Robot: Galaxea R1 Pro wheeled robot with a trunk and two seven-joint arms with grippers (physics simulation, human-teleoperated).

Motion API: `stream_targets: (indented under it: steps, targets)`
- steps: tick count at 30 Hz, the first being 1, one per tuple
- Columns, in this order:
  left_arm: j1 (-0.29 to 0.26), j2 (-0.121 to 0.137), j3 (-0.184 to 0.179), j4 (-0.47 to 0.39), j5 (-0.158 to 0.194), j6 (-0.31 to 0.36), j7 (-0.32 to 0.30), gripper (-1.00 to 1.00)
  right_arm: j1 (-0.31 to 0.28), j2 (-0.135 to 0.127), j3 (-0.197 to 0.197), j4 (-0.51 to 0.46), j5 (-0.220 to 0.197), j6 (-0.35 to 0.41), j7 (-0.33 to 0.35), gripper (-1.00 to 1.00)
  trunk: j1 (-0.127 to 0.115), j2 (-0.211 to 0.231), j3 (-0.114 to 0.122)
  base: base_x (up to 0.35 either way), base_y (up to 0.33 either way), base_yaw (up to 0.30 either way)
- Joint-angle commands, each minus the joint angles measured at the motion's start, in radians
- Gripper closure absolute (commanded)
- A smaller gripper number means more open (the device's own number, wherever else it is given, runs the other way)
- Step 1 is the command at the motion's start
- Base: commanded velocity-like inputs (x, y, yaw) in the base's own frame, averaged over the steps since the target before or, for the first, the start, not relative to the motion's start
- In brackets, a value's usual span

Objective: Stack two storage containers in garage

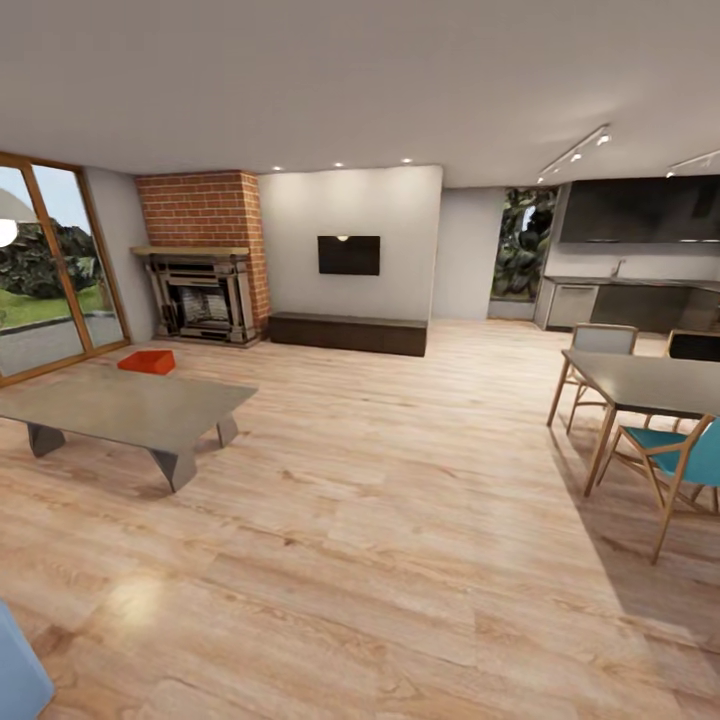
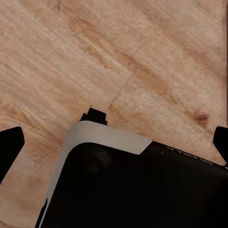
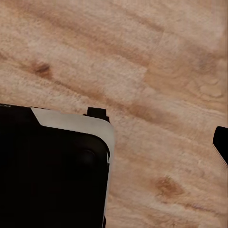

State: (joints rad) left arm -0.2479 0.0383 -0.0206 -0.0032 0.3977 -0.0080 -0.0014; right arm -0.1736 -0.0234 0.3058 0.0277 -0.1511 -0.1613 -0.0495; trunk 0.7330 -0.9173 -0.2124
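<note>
One orange-red storage container [image 1: 147, 361] sits on the light wood-plank floor of the living room, far left, between the brick fireplace [image 1: 205, 270] and the low grey coffee table [image 1: 130, 410]. It is several metres from me. In the left wrist view my left gripper [image 2: 116, 141] hangs open over bare planks, a black fingertip [image 2: 12, 142] at each side of the picture. Of my right gripper [image 3: 114, 142], one fingertip [image 3: 221, 141] shows far out at the edge, over planks, so it stands open. Neither holds anything. My black and white base [image 2: 133, 190] lies under both.
A black TV [image 1: 348, 255] hangs above a long dark bench [image 1: 348, 333] on the far wall. A dining table [image 1: 650, 385] with wooden and teal chairs [image 1: 680, 455] stands at the right, a kitchen behind it. A blue sofa corner [image 1: 15, 670] pokes in bottom left.
</note>
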Motion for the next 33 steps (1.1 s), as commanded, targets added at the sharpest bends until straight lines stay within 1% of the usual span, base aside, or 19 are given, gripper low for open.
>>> stream_targets:
  steps: [1,11,33]
  targets:
    - [-0.001,0.000,-0.002,0.000,0.006,0.000,0.000,-1.00,-0.001,0.000,0.009,0.003,-0.010,-0.006,0.000,-1.00,0.001,-0.001,-0.001,0.322,0.000,0.000]
    - [-0.001,0.000,-0.004,-0.001,0.002,0.009,0.000,-1.00,-0.001,0.000,0.009,0.003,-0.010,-0.006,0.000,-1.00,0.001,-0.001,-0.001,0.322,0.000,0.000]
    - [-0.001,0.000,-0.004,-0.001,0.002,-0.001,0.000,-1.00,-0.001,0.000,0.009,0.003,-0.010,-0.006,0.000,-1.00,0.001,-0.001,-0.001,0.322,0.000,0.000]
